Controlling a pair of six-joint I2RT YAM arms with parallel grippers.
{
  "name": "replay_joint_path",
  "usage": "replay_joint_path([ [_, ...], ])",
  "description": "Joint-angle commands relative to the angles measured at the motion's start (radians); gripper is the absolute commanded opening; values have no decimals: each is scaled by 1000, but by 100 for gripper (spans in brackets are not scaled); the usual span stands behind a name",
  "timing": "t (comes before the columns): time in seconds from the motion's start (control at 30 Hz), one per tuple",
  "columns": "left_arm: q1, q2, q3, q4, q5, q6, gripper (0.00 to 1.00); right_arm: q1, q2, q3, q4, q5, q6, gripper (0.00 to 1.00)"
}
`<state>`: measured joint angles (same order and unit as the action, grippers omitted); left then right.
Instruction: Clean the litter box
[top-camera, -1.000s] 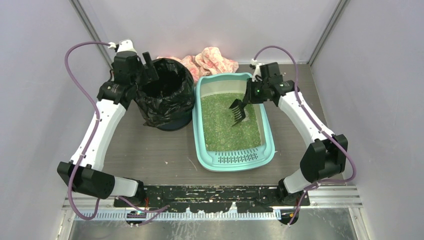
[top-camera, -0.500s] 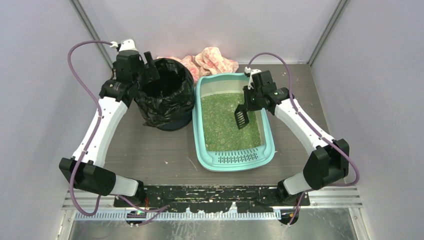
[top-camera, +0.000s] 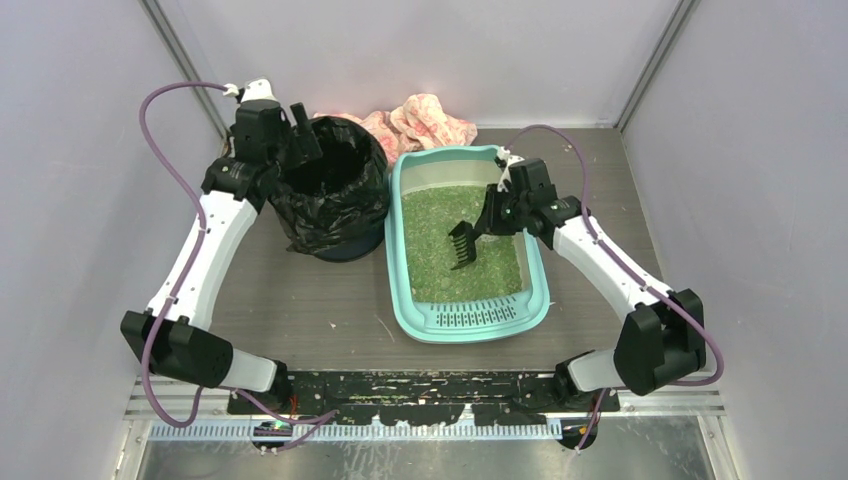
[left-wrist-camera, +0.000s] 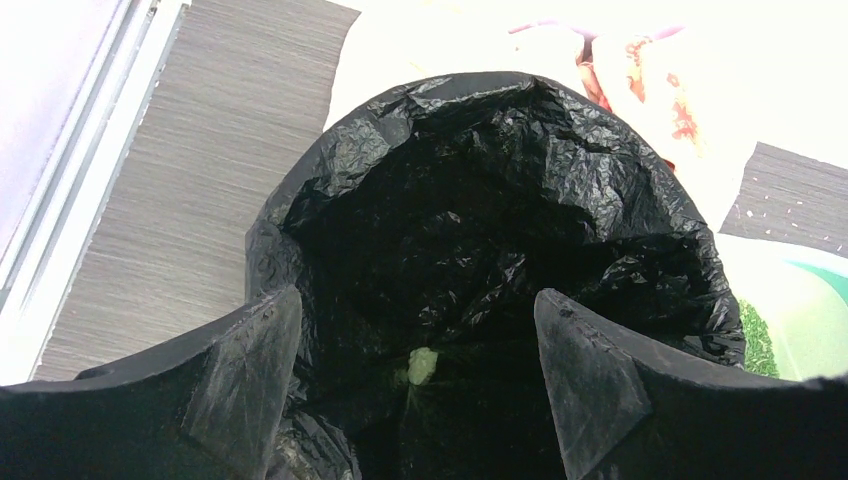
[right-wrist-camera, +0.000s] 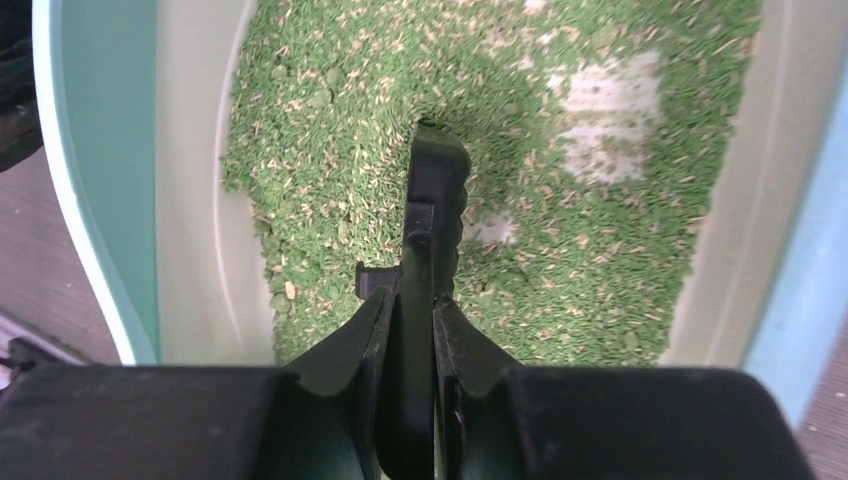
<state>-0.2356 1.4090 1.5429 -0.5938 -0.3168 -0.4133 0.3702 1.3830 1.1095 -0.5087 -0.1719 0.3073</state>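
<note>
The mint-teal litter box (top-camera: 541, 272) lies right of centre, its slotted lip nearest the arms, filled with green litter (top-camera: 440, 262). My right gripper (top-camera: 497, 214) hangs over its right half, shut on the handle of a black scoop (top-camera: 462, 243) whose tines touch the litter. In the right wrist view the right gripper (right-wrist-camera: 415, 300) clamps the scoop (right-wrist-camera: 436, 190), edge-on above the litter (right-wrist-camera: 560, 250). The left gripper (top-camera: 299, 122) is open over the bin's far rim. Seen from the left wrist, the left gripper (left-wrist-camera: 415, 300) is empty above the black bag (left-wrist-camera: 500, 170).
The round bin (top-camera: 330, 205) lined with a black bag stands just left of the litter box, and a pale green clump (left-wrist-camera: 422, 366) lies at its bottom. A pink-and-white cloth (top-camera: 425, 118) is bunched against the back wall. Enclosure walls close in on both sides.
My right gripper has come nearer and lower, swinging the scoop left until its tines reach the litter in the middle of the box. The left arm has barely moved.
</note>
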Motion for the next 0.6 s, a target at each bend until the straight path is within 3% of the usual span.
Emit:
replay_joint_path([
  [0.0, -5, -7, 39, 48, 13, -15, 86, 13, 5, -72, 0, -125, 55, 1],
  [0.33, -5, -45, 6, 30, -5, -2, 85, 13, 82, -198, 156, -274, 103, 1],
  [0.57, -10, -53, 18, 23, -13, 9, 85, 11, 173, -194, 295, -354, 172, 1],
])
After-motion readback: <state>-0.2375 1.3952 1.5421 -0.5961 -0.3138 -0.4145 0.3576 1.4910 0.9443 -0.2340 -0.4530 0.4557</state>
